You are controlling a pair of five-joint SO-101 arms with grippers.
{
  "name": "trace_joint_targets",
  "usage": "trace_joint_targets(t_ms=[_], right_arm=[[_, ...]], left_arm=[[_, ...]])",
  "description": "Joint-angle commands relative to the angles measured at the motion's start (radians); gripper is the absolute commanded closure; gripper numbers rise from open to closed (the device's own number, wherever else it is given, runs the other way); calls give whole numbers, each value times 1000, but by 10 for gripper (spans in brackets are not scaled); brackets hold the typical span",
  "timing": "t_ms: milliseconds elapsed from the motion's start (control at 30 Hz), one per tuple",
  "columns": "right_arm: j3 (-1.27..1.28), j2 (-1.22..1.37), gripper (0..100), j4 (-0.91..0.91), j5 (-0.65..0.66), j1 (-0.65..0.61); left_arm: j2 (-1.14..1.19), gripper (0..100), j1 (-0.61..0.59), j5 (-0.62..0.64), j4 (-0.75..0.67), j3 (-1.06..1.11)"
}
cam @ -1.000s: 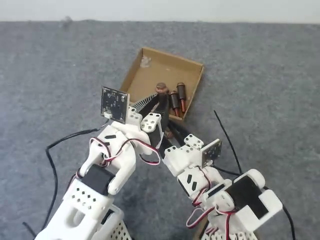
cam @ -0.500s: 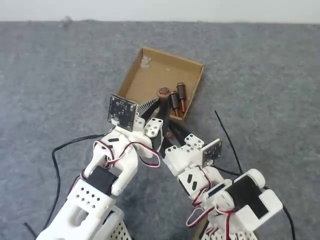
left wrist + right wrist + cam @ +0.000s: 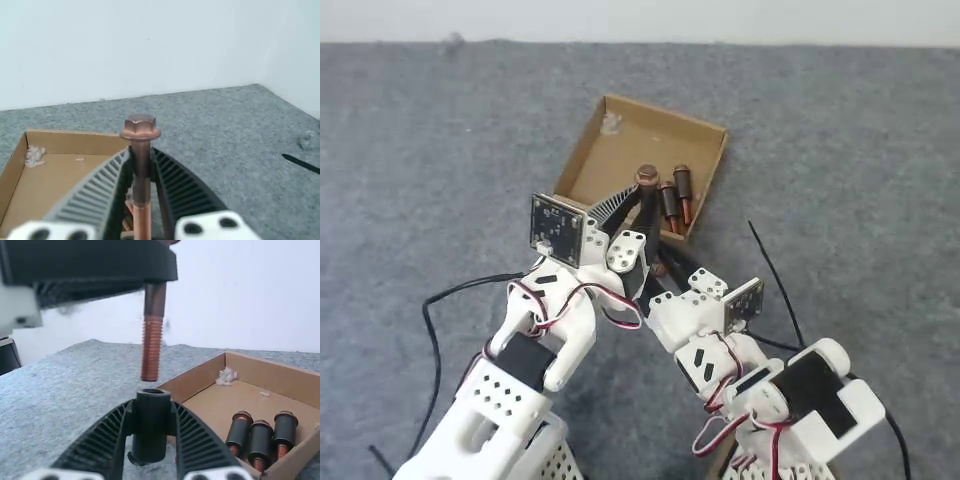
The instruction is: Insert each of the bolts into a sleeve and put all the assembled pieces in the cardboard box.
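Note:
My left gripper is shut on a copper bolt, held upright with its hex head on top, over the near edge of the cardboard box. In the right wrist view the bolt's threaded end hangs just above a black sleeve, apart from it. My right gripper is shut on that sleeve, holding it upright with its bore facing up. In the high view the bolt and left gripper stand over the right gripper. Three assembled pieces lie in the box.
The box sits on grey carpet, with a bit of white fluff in its far corner. A black cable runs on the carpet beside the right arm. Open carpet lies around the box.
The left arm shifted slightly toward the right arm, then eased back a little. The bolt stays gripped over the sleeve. The right arm has kept still.

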Motion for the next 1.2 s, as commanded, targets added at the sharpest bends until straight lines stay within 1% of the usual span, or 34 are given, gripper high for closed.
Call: trace_joint_targets(t_ms=[0,167,367,567,767,900,1167], right_arm=[[21,-8,992,-4,-9,-1],[21,-12,992,-5,-9,8],[21,-7,992,-58,-9,38],[21,-5,992,-21,-8,30],[21,-5,992,-28,-6,31],[21,-5,992,-25,58,33],[21,-5,992,-30,68,36]], left_arm=[[-25,988,-20,-14,-28,8],[-23,988,-49,-14,-63,48],[-23,988,-34,-14,-64,82],[-26,988,-18,-12,-69,74],[-21,988,14,-11,-60,71],[-21,988,20,-9,-38,70],[-20,988,15,-12,-40,70]])
